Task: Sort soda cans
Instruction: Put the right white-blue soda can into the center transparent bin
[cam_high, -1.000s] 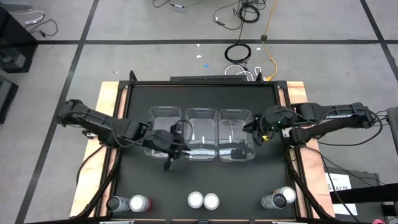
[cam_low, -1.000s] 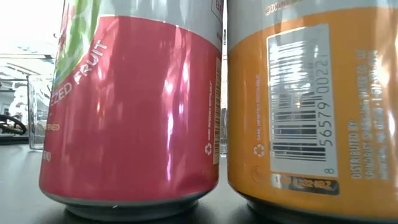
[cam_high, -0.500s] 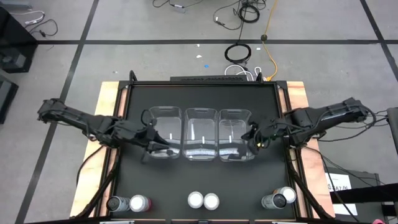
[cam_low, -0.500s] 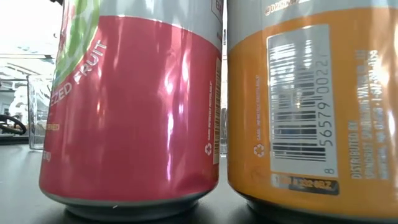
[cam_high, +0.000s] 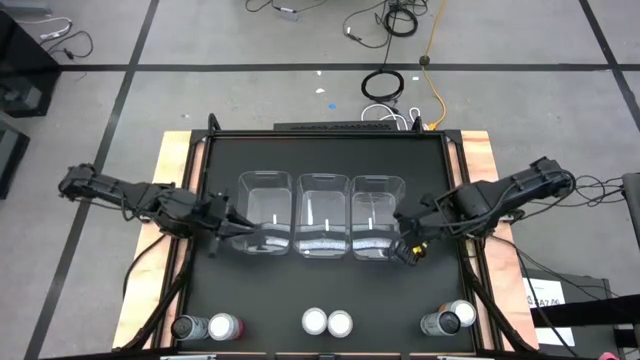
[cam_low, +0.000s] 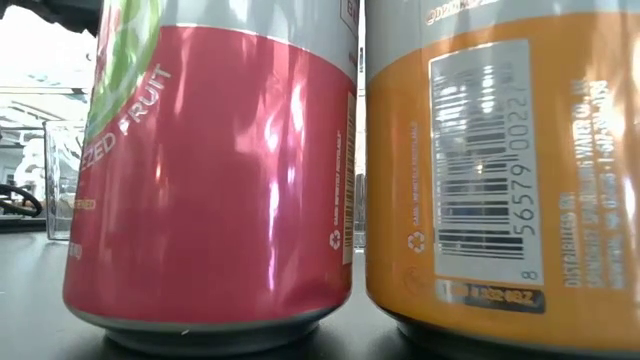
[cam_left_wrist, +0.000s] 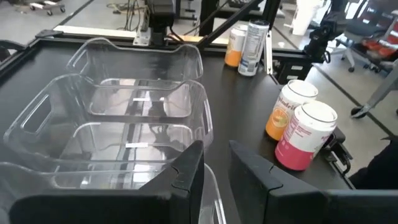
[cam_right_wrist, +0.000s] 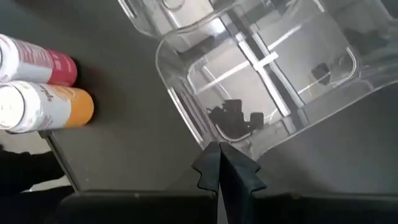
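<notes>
- High view: we log three clear plastic bins side by side at the middle of the black table, all without cans. The left gripper is raised at the left bin's front corner; the right gripper sits at the right bin's front corner. Six soda cans stand in pairs along the near edge: a dark can beside a pink-red one on the left, two pale-topped cans in the centre, a third pair on the right.
- Low view: we record a glossy pink-red can and an orange can with a barcode, standing just apart and blocking most of the scene.
- Left wrist view: we note the fingers narrowly parted, holding nothing, over the bin rim; a pink and an orange can stand touching beyond.
- Right wrist view: the fingers are pressed together, empty, by a bin's rounded corner; two cans show beyond it.
</notes>
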